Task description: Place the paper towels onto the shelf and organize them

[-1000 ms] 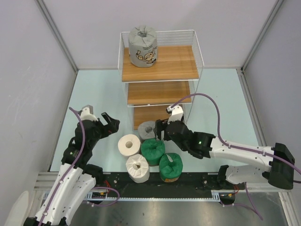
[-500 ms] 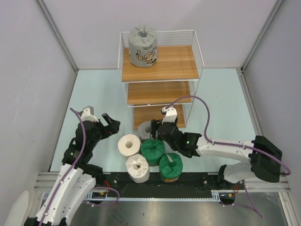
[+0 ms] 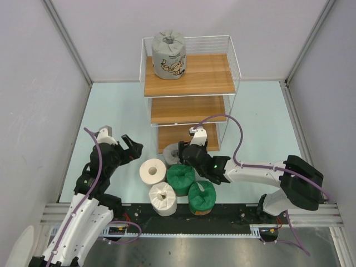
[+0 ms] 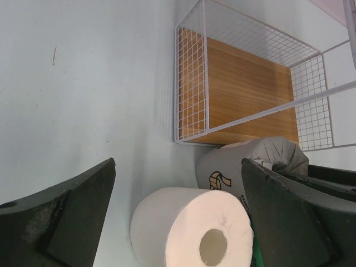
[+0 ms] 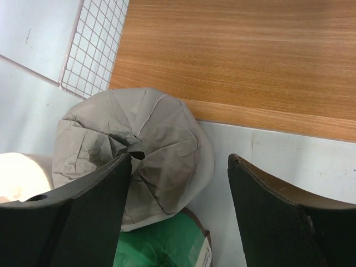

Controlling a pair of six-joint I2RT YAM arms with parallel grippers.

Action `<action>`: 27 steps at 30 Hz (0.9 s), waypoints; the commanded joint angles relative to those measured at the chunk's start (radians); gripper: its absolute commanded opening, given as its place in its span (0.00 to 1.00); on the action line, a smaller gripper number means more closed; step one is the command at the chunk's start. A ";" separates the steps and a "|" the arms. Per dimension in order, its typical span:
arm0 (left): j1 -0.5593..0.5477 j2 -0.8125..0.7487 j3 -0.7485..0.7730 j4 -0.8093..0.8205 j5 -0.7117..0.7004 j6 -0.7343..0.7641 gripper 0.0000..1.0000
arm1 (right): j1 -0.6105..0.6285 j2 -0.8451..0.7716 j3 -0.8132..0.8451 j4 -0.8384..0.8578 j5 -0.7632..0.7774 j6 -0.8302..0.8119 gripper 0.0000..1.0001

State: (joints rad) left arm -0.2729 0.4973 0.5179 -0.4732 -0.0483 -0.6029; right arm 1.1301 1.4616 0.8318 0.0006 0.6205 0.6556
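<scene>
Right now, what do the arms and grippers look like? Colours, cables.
Both arms: white links, black joints. A purple cable loops along the left arm and the right arm. The left gripper and the right gripper have broad black fingers.

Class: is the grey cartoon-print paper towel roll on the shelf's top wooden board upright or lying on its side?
Upright. The grey cartoon-print roll stands on end on the top wooden board, its gathered wrapper end facing up.
</scene>
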 commanded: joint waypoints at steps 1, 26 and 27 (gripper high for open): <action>-0.005 0.000 -0.010 0.041 0.015 -0.008 1.00 | -0.006 0.025 0.001 0.056 0.010 0.018 0.74; -0.005 -0.002 -0.024 0.039 0.007 0.002 1.00 | -0.016 -0.076 0.001 0.018 0.053 -0.036 0.38; -0.005 -0.002 -0.022 0.041 0.005 0.000 1.00 | -0.018 -0.114 0.001 0.016 0.059 -0.056 0.38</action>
State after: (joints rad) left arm -0.2729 0.5011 0.5026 -0.4580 -0.0483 -0.6025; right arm 1.1114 1.4727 0.8291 0.0380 0.6003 0.6479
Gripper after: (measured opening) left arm 0.996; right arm 0.425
